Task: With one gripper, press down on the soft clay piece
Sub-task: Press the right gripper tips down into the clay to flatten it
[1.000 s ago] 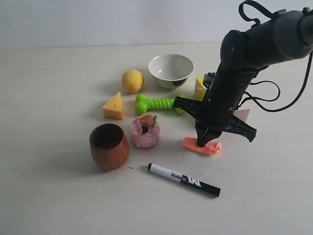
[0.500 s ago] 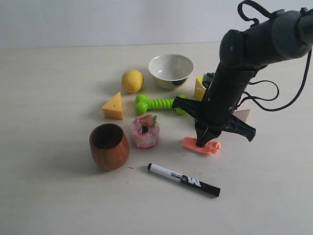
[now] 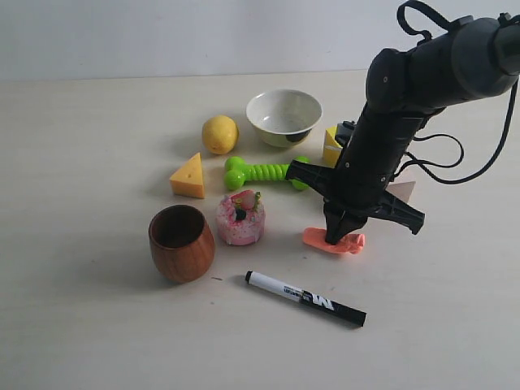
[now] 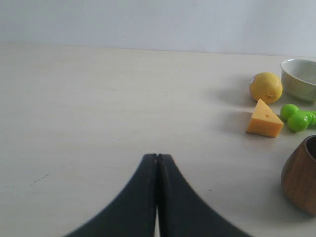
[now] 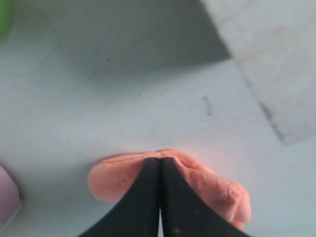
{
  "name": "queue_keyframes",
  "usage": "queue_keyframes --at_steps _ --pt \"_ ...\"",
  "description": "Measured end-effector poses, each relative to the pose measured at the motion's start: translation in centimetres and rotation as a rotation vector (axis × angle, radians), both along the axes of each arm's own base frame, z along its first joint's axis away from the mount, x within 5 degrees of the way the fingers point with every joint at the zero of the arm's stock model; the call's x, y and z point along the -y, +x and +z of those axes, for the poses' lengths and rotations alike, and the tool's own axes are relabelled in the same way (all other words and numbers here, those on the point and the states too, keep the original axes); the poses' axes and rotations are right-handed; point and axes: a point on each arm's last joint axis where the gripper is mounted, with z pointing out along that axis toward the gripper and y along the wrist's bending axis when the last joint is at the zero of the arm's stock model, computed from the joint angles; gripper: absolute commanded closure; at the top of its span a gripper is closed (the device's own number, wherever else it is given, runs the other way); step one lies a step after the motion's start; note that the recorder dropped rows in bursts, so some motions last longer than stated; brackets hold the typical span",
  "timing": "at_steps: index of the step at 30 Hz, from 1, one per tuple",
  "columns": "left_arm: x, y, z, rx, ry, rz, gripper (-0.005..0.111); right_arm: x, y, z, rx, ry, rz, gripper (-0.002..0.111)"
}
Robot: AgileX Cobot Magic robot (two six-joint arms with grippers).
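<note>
Marker (image 3: 305,298) and cake toy (image 3: 240,219) near clay (image 3: 315,238)

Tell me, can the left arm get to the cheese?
Probably yes. Only bare table lies between the left gripper and the cheese, though its shut jaws would need opening.

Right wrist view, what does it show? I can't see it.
The black gripper, shut tight, presses its tips onto the soft clay piece, a salmon-pink lump lying on the pale table. A bit of a green toy peeks in at one corner.
</note>
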Motion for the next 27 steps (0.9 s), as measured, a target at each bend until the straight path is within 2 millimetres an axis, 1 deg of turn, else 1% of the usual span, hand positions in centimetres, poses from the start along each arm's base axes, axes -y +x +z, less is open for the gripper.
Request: queue_keyframes --at_steps 27 --pt "0.00 0.00 0.00 0.000 0.000 0.000 0.107 -0.03 -0.01 -0.07 0.002 0.006 0.023 0.108"
